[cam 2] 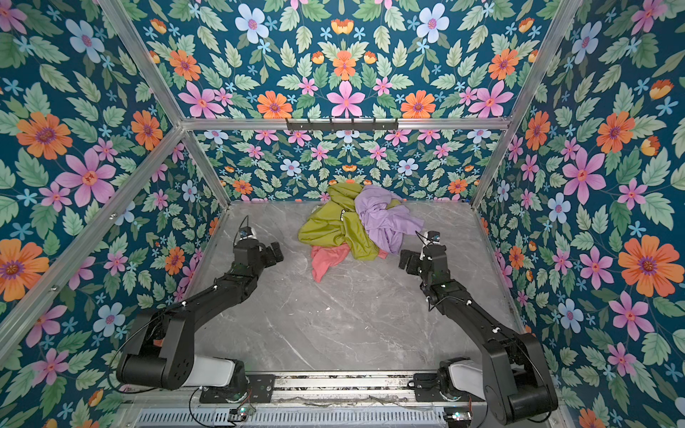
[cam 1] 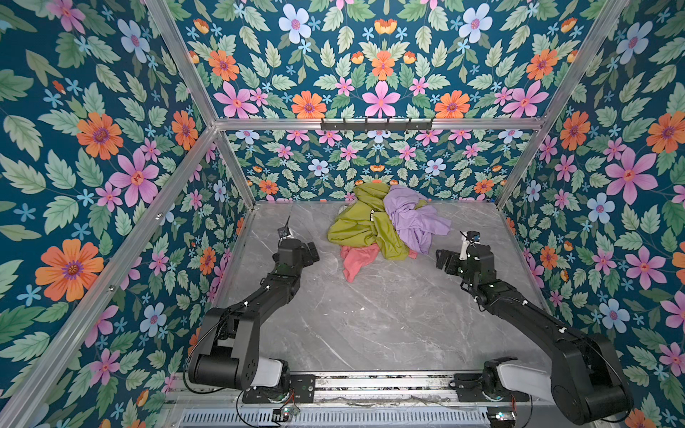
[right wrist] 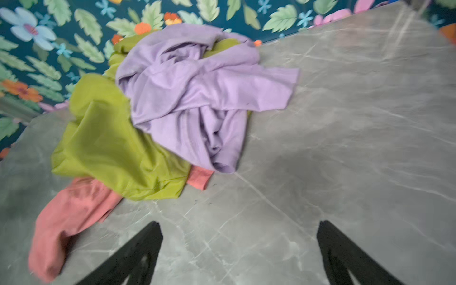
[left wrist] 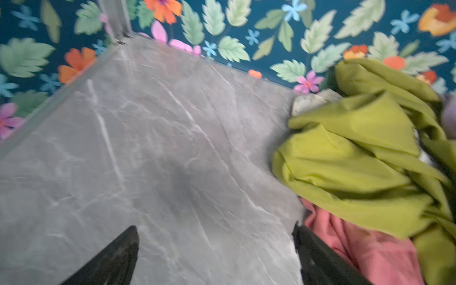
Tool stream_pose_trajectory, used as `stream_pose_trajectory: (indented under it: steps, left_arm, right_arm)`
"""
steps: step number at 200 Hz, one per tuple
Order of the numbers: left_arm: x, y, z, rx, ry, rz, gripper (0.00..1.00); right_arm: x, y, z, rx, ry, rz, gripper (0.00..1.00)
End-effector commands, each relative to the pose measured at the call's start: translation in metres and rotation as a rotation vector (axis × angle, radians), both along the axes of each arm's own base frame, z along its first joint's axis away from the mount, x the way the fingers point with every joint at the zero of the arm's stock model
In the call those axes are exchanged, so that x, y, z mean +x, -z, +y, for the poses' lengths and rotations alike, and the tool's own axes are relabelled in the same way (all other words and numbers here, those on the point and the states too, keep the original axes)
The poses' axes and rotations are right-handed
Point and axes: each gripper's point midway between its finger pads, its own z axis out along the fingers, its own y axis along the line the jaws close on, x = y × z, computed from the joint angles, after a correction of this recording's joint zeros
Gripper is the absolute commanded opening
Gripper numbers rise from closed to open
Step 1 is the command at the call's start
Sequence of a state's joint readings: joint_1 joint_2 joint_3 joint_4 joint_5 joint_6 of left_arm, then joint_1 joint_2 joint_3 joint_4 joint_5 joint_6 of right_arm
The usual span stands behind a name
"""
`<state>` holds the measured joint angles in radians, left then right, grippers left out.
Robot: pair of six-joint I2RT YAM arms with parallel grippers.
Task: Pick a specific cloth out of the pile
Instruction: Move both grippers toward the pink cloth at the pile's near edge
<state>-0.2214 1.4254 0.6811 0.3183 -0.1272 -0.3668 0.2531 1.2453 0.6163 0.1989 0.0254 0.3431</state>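
Observation:
The pile (cam 1: 385, 222) lies at the back middle of the table in both top views. An olive-green cloth (cam 1: 356, 229) and a lilac cloth (cam 1: 415, 218) are heaped on top. The salmon-pink cloth (cam 1: 357, 259) (cam 2: 326, 259) pokes out from under the green one at the pile's front edge, mostly covered. My left gripper (cam 1: 313, 254) (left wrist: 214, 227) is open over bare table just left of the pink cloth (left wrist: 365, 249). My right gripper (cam 1: 443, 261) (right wrist: 239, 222) is open over bare table to the pile's right, and the pink cloth (right wrist: 71, 217) is off to one side of it.
The grey marble tabletop (cam 1: 370, 326) is boxed in by floral walls and an aluminium frame. A black hook rail (cam 1: 376, 124) hangs on the back bar. A pale scrap (left wrist: 313, 101) shows beneath the green cloth by the back wall.

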Motion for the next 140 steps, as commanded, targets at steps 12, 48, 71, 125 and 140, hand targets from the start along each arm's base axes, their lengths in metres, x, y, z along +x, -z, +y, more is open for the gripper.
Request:
stream_pose_trajectory:
  steps: [12, 48, 71, 125, 140]
  left_arm:
    - [-0.007, 0.009, -0.048, -0.108, 0.207, 0.058, 0.96]
    - [-0.020, 0.011, -0.086, -0.244, 0.392, 0.089, 0.92]
    - [-0.027, 0.013, -0.102, -0.315, 0.468, 0.117, 0.88]
    - [-0.037, 0.017, -0.118, -0.418, 0.541, 0.160, 0.81]
    - [-0.038, 0.019, -0.121, -0.437, 0.548, 0.172, 0.77]
  right_arm:
    - [-0.009, 0.011, 0.051, -0.019, -0.171, 0.025, 0.99]
    - [-0.014, 0.028, 0.084, -0.020, -0.267, 0.062, 0.99]
    - [-0.016, 0.032, 0.096, -0.024, -0.311, 0.064, 0.99]
    - [-0.015, 0.034, 0.100, -0.025, -0.337, 0.063, 0.99]
    - [-0.015, 0.036, 0.101, -0.025, -0.339, 0.065, 0.99]
